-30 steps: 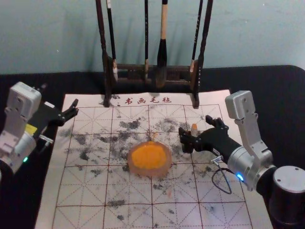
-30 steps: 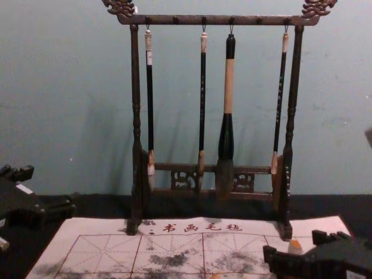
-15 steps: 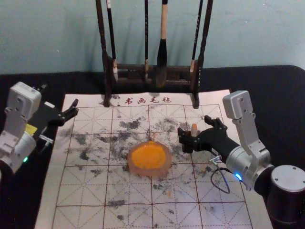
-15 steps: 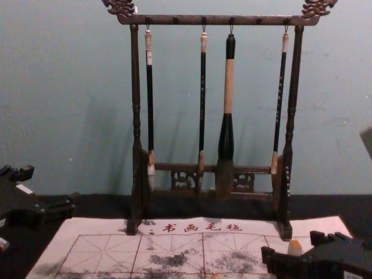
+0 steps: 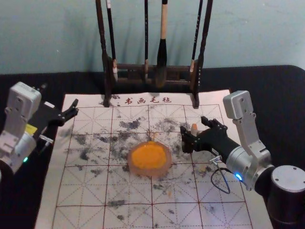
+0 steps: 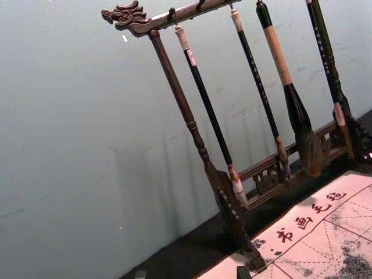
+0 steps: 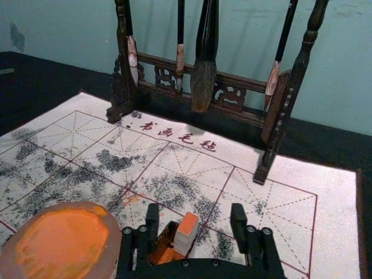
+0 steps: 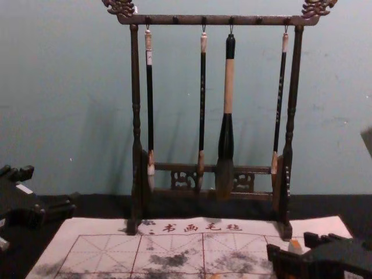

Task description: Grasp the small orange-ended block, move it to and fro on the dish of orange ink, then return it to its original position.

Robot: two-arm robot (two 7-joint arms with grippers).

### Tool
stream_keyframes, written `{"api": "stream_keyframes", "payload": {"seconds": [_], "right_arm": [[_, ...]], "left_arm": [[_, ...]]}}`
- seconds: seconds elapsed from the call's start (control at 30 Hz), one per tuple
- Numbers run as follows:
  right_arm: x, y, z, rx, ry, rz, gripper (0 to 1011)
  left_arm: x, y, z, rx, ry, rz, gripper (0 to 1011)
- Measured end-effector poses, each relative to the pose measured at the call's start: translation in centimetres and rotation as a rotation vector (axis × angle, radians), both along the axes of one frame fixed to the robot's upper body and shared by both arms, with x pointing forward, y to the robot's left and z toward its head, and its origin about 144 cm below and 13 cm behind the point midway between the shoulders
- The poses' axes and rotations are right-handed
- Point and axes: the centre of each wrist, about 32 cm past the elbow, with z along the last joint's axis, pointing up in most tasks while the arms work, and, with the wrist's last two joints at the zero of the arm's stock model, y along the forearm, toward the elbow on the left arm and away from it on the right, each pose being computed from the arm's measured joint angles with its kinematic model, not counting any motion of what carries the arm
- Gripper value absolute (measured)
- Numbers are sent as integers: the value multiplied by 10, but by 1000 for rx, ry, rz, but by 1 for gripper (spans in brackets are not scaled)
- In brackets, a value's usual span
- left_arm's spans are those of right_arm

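one orange-ended block [image 7: 186, 229] stands near the right gripper [image 5: 193, 125] (fingers apart).

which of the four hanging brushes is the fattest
The third brush from the left in the chest view. It has a broad, flared lower end and a pale wooden length of handle; the other three brushes are slim.

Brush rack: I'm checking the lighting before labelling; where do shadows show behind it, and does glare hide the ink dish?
Chest view: faint, soft shadows on the wall behind the brush rack; left wrist view: similar streaks there; head view: no glare hides the ink dish.
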Motion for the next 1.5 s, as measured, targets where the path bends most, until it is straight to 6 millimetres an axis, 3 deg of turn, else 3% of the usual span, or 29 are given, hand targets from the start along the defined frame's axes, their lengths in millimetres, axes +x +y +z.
{"api": "stream_keyframes", "payload": {"seconds": [0.57, 0.67, 1.5], "right_arm": [[0, 0, 0, 1, 0, 0, 217], [0, 0, 0, 2, 0, 0, 164], [-1, -2, 5, 52, -11, 5, 131]], "left_arm": [[0, 0, 0, 0, 0, 0, 1001], [0, 0, 0, 0, 0, 0, 1001], [0, 0, 0, 0, 0, 0, 1001]]}}
